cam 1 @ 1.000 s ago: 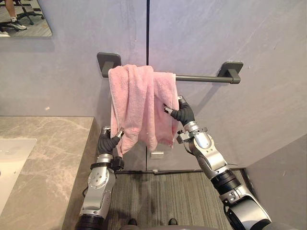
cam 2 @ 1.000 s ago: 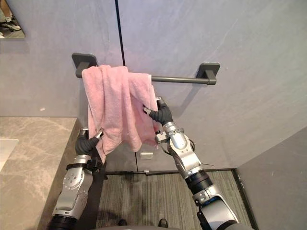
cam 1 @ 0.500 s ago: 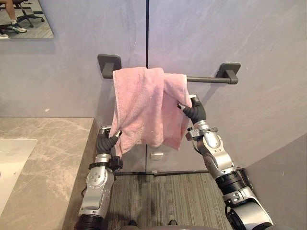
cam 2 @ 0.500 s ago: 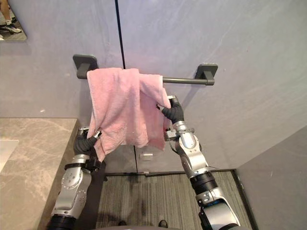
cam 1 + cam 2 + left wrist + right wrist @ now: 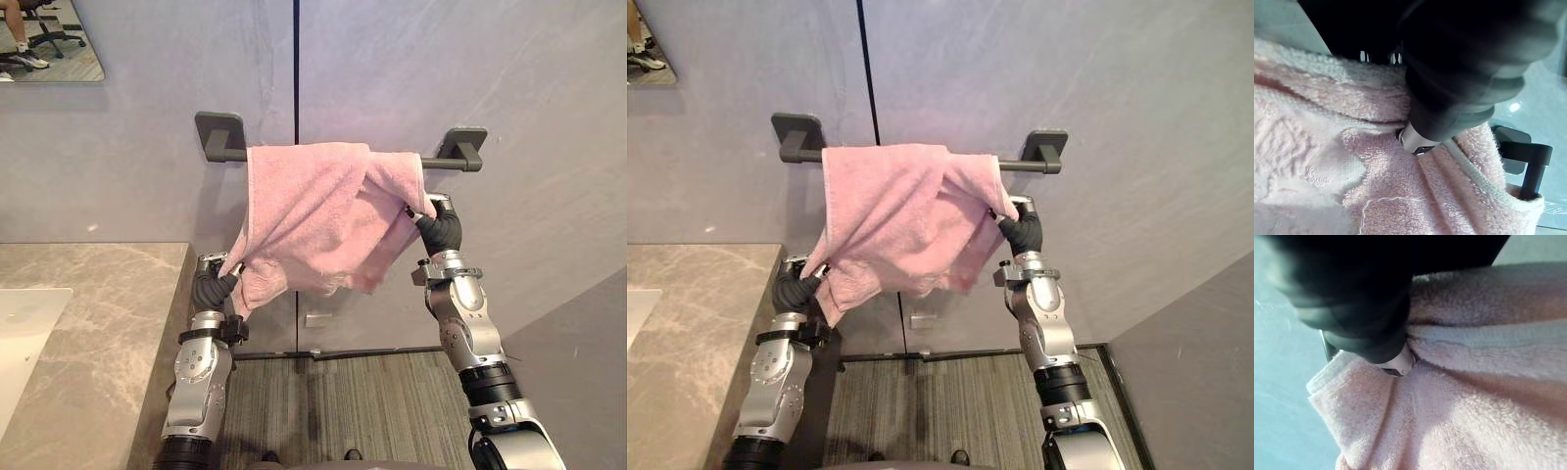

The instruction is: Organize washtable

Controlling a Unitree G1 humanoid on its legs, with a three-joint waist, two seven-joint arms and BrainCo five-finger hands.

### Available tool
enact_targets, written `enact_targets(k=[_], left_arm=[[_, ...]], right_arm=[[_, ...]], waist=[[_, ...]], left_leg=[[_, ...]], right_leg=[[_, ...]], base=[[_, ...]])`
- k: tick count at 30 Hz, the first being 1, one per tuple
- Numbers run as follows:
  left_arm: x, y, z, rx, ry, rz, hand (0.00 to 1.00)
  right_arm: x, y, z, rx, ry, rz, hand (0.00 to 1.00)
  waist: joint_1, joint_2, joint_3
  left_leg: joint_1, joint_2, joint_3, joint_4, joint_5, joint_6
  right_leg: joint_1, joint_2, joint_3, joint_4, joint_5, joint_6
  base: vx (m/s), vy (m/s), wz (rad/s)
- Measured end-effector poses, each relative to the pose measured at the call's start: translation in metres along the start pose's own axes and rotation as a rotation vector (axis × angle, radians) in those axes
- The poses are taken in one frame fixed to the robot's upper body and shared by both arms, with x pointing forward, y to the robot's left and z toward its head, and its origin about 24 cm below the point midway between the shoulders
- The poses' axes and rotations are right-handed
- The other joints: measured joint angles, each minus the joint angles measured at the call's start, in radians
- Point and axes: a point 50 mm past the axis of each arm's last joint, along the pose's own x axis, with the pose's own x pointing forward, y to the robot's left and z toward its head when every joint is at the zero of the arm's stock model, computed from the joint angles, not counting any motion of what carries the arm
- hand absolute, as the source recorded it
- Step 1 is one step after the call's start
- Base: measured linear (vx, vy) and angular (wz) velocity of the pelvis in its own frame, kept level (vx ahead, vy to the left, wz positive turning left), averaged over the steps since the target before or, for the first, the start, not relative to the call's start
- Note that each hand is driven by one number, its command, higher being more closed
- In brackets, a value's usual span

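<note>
In the left eye view, the towel [image 5: 323, 211] is seen draped over the bar [image 5: 446, 163], its length lying along it. The lower left corner is pinched by the left hand [image 5: 211, 286], the right edge by the right hand [image 5: 438, 227]. In the right eye view, the right hand is found nearer the bar. In both wrist views, cloth is clamped under the fingers [image 5: 1418, 142].

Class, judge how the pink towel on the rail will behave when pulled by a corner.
Probably floppy: the pink towel sags in folds below the rail. Likely to slide along it, being only draped over, not fastened.
</note>
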Motion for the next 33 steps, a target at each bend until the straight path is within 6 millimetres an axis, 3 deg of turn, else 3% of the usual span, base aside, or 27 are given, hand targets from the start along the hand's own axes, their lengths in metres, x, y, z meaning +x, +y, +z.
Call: enact_targets(k=[10,20,33], left_arm=[[0.008,-0.001,0.003,-0.005,-0.021,-0.005,1.0],[0.014,0.007,-0.001,-0.034,-0.007,0.032,1.0],[0.017,0.002,-0.014,-0.107,0.036,0.066,1.0]], right_arm=[[0.001,-0.016,0.005,-0.001,0.019,0.045,1.0],[0.005,-0.022,-0.004,0.011,0.081,0.063,1.0],[0.005,-0.016,-0.02,0.194,0.069,-0.082,1.0]], waist=[[-0.001,0.001,0.0],[-0.001,0.005,0.0],[0.0,0.013,-0.002]], left_leg=[[0.003,-0.003,-0.006,-0.001,0.0,0.0],[0.006,-0.004,-0.014,-0.001,0.0,0.0],[0.015,-0.006,-0.031,-0.019,0.012,0.002]], right_leg=[[-0.001,-0.003,-0.005,0.0,-0.001,0.002],[-0.006,-0.004,-0.011,0.021,-0.013,0.0],[-0.008,-0.007,-0.028,0.044,-0.032,0.005]], base=[[0.0,0.0,0.0],[0.0,0.0,0.0],[-0.01,-0.005,0.03]])
